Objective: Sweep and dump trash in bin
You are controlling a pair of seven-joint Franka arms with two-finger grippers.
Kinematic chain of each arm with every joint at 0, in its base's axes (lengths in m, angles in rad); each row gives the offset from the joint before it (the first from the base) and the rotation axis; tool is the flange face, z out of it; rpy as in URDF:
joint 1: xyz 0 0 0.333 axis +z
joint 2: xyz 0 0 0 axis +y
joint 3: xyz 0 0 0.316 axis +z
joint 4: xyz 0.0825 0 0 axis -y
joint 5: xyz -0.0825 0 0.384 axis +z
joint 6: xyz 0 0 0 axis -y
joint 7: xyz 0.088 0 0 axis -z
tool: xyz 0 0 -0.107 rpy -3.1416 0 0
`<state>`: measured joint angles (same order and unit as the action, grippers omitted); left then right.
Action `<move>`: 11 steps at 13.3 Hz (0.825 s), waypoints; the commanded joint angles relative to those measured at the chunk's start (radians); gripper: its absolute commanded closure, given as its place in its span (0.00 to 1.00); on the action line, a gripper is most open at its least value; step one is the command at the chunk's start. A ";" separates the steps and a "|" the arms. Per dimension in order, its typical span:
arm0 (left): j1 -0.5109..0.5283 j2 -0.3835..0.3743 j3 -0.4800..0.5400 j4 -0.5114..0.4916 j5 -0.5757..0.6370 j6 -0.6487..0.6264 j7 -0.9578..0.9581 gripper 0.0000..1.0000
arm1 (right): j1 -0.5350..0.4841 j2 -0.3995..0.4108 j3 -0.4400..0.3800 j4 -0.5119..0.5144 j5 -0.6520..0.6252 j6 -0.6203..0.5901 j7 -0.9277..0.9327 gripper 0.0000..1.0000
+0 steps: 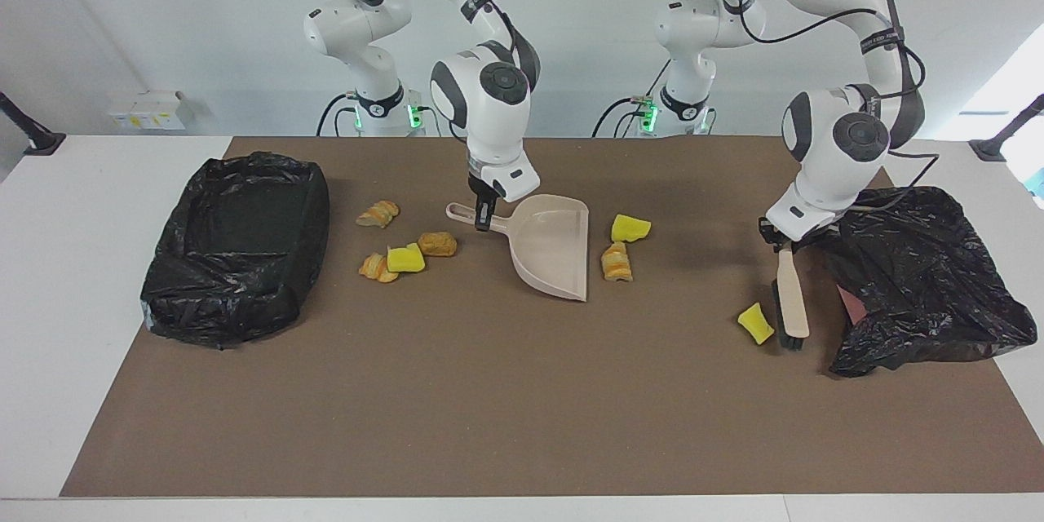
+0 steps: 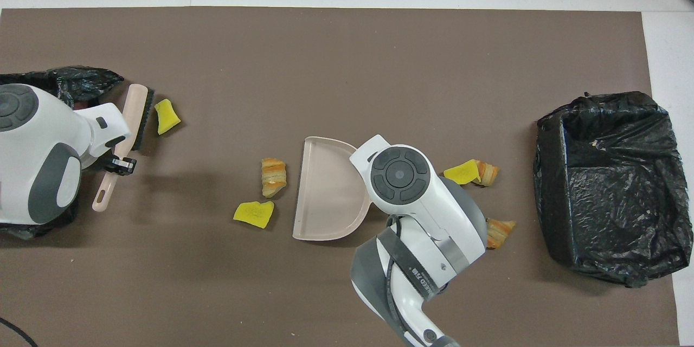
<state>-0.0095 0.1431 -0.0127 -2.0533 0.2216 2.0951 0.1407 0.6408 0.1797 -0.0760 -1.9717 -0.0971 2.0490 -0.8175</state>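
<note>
Nearest the camera, a yellow sponge piece (image 1: 756, 323) lies just beside the bristles of the brush (image 1: 791, 298), whose handle the left gripper (image 1: 779, 242) clamps. More trash (image 1: 405, 254) sits between the dustpan (image 1: 555, 249) and bin (image 1: 236, 245); the right gripper (image 1: 484, 216) is closed on the dustpan's handle.

- Trash (image 1: 397, 258): small loose pieces lying flat on the brown mat, in three groups.
- Group toward the right arm's end: a striped bread-like chunk (image 1: 378, 214), a brown chunk (image 1: 437, 244), and a yellow sponge piece (image 1: 405, 259) touching another striped chunk (image 1: 375, 267).
- Middle group: a yellow sponge piece (image 2: 254, 213) and a striped chunk (image 2: 273, 176) (just beside each other).
- Toward the left arm's end: one yellow sponge piece (image 2: 166, 116), alone.
- Bin (image 1: 236, 249): black-lined, open, at the right arm's end.
</note>
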 commanded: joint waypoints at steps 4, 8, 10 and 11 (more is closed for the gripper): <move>-0.050 0.029 -0.021 0.033 0.018 -0.125 0.066 1.00 | 0.014 -0.016 0.005 -0.035 -0.019 0.030 0.064 1.00; -0.182 -0.065 -0.024 -0.109 -0.056 -0.144 0.080 1.00 | 0.013 -0.016 0.005 -0.033 -0.019 0.030 0.064 1.00; -0.216 -0.105 -0.024 -0.177 -0.134 -0.141 0.044 1.00 | 0.013 -0.016 0.005 -0.033 -0.018 0.030 0.064 1.00; -0.248 -0.126 -0.024 -0.210 -0.146 -0.136 0.005 1.00 | 0.013 -0.016 0.005 -0.035 -0.018 0.030 0.064 1.00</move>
<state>-0.2121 0.0963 -0.0509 -2.1556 0.1150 1.9499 0.1825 0.6570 0.1797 -0.0753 -1.9832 -0.0978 2.0560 -0.7763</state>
